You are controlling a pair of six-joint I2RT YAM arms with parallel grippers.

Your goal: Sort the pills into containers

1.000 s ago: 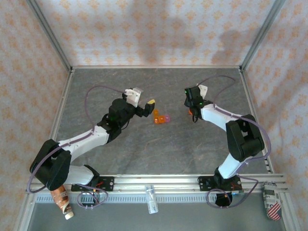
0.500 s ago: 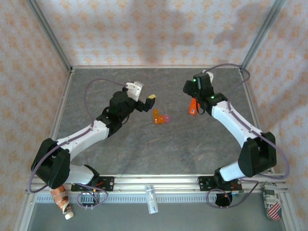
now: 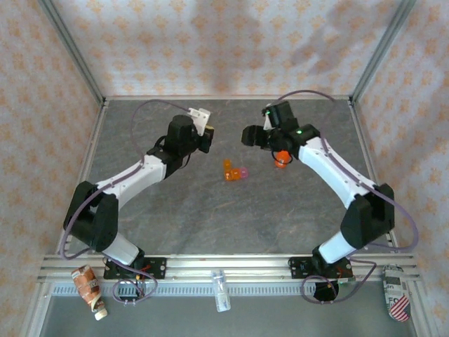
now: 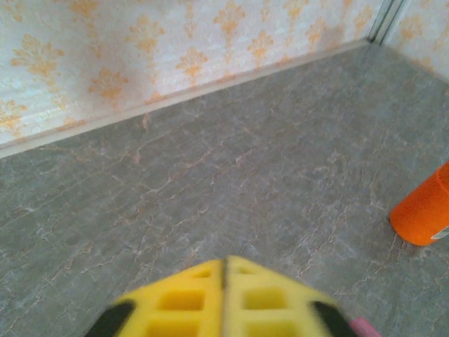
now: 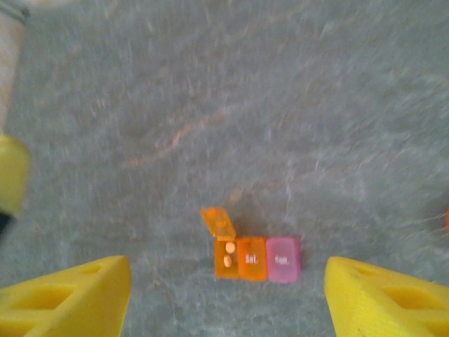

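Nearby, orange bottle (image 3: 280,159) — right of containers (image 3: 235,171), apart.

containers (image 5: 258,259): translucent plastic | table (image 3: 280,210): matt, marbled grey | bottle (image 4: 421,215): smooth orange plastic | rail (image 3: 231,261): bare metal

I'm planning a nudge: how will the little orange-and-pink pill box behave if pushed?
The pill box looks like tiny translucent plastic, so it would probably slide easily. It lies flat and low, so tipping seems unlikely. Its raised lid leaves two pills exposed; a sharp shove might jostle them out.
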